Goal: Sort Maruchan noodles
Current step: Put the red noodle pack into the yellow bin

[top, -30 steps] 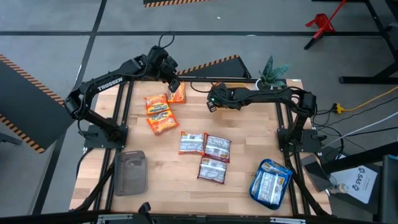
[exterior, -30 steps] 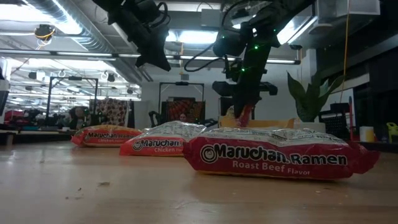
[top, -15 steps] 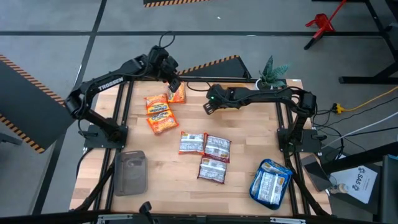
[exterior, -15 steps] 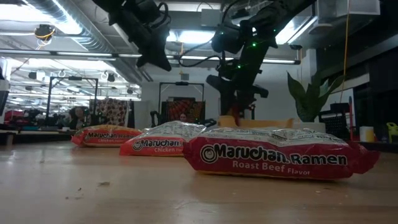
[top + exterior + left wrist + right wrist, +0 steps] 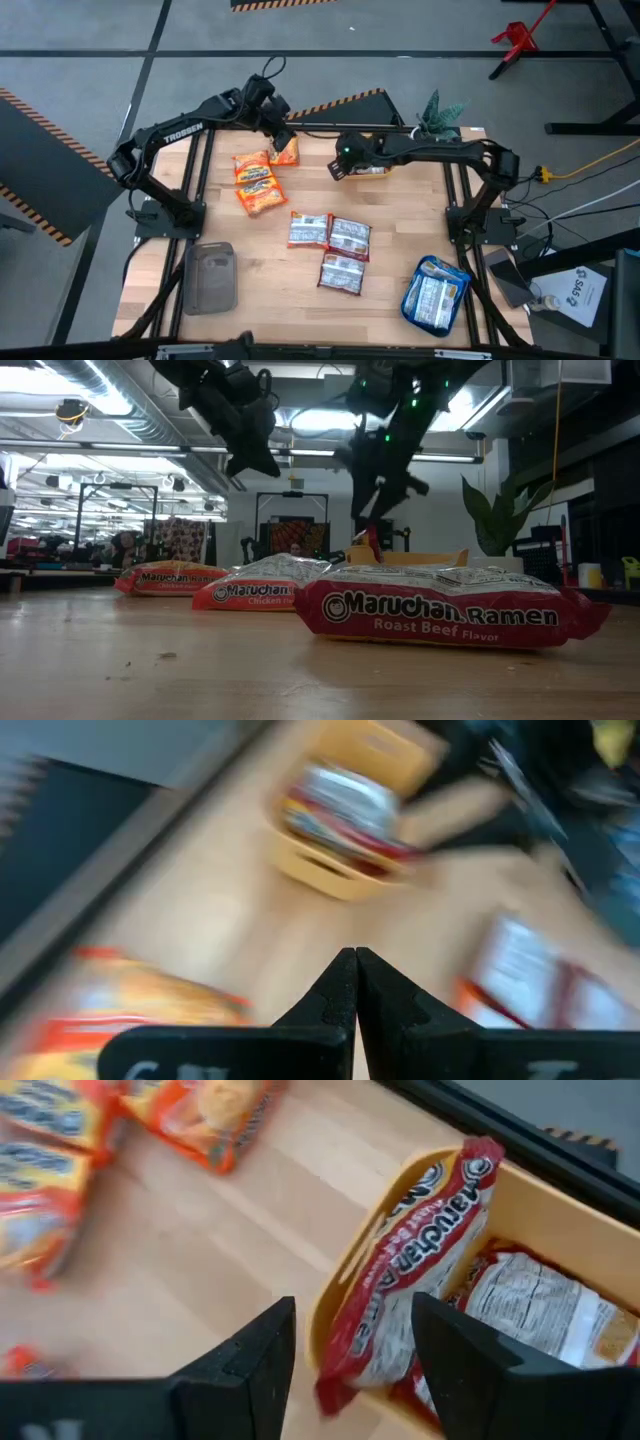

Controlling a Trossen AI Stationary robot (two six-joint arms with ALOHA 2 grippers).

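— Over on the left, what have you got?

— On that side of the table (image 5: 400, 205) my left hand (image 5: 281, 136) hangs at the far edge, its fingers (image 5: 350, 982) pressed together on nothing. Just below it lie three orange packets (image 5: 258, 178), one nearly under the fingertips.

— And the middle?

— Three red-and-white packets (image 5: 332, 245) lie flat in a cluster, apart from both my hands. Nearest the low camera, one of them reads Roast Beef Flavor (image 5: 448, 610).

— Your right hand?

— My right hand (image 5: 341, 168) hovers beside the yellow bowl (image 5: 560, 1205) at the far edge, fingers (image 5: 255, 1355) parted, holding nothing. A red-and-white packet (image 5: 410, 1275) leans tilted over the bowl's rim between them; more lie inside.

— Farther right?

— Blue-and-white packets (image 5: 436, 293) sit piled at the near right corner.
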